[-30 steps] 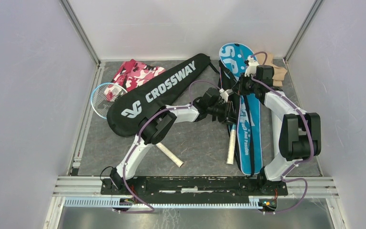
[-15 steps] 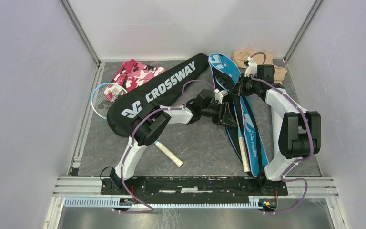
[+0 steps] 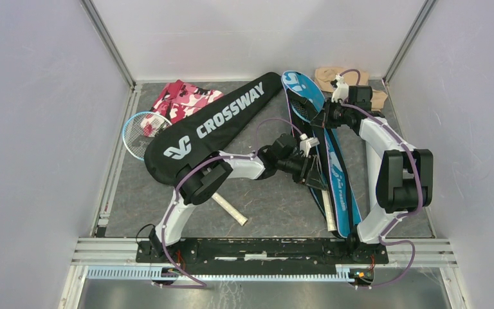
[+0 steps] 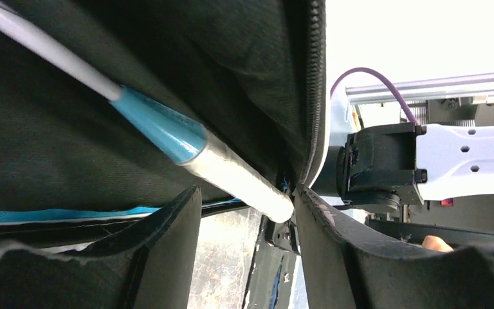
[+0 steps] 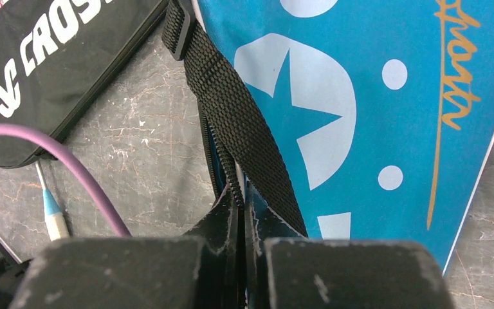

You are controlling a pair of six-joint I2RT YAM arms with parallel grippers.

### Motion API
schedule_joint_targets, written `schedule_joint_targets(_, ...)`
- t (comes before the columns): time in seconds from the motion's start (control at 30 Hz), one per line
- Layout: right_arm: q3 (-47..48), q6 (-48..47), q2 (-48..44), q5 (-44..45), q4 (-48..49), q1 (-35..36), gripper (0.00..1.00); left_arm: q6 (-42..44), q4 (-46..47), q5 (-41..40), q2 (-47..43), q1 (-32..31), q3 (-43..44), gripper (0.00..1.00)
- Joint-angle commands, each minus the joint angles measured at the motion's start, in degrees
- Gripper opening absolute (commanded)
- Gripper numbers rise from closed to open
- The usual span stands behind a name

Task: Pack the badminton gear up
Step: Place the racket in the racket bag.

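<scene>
Inside the blue cover [image 3: 338, 183], on the tabletop's [image 3: 270, 206] right side, one racket [image 3: 330, 215] sits nearly home, handle poking out. The right claw [image 3: 321, 121] pinches the cover's edge; the left claw [image 3: 315, 175] stands parted around the handle. The second racket [image 3: 143, 131] and black cover [image 3: 212, 125] look unpacked.

blue racket cover [image 5: 373, 116] smooth printed cloth; strap [image 5: 231, 103] coarse woven webbing (black); tabletop [image 5: 141, 148] matt, marbled, scuffed; racket grip [image 4: 238, 174] glossy film.
</scene>
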Motion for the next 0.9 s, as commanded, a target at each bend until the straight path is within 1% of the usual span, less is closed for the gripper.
schedule_joint_targets(0.0, 3.0, 1.0, -0.3, -2.4, 2.3, -0.2, 0.00, 1.3, 3.0, -1.5, 0.5, -1.1, 0.1, 0.62)
schedule_joint_targets(0.23, 2.0, 2.2, -0.9, -3.3, 3.5, -0.3, 0.00, 0.5, 0.6, -5.6, 2.8, -2.0, 1.5, 0.60)
schedule_joint_targets(0.43, 0.7, 4.7, -1.8, -3.6, 5.6, -0.3, 0.00, -2.1, 1.2, -8.0, 3.8, -2.6, 1.6, 0.58)
schedule_joint_targets(0.63, -2.2, 10.9, -3.2, -2.9, 10.3, -0.4, 0.00, -4.7, 2.8, -7.5, 5.0, -2.6, 3.4, 0.57)
schedule_joint_targets(0.87, -5.7, 19.0, -5.5, -0.3, 17.9, -0.7, 0.00, -8.4, 5.0, -8.1, 3.9, -2.4, 1.5, 0.57)
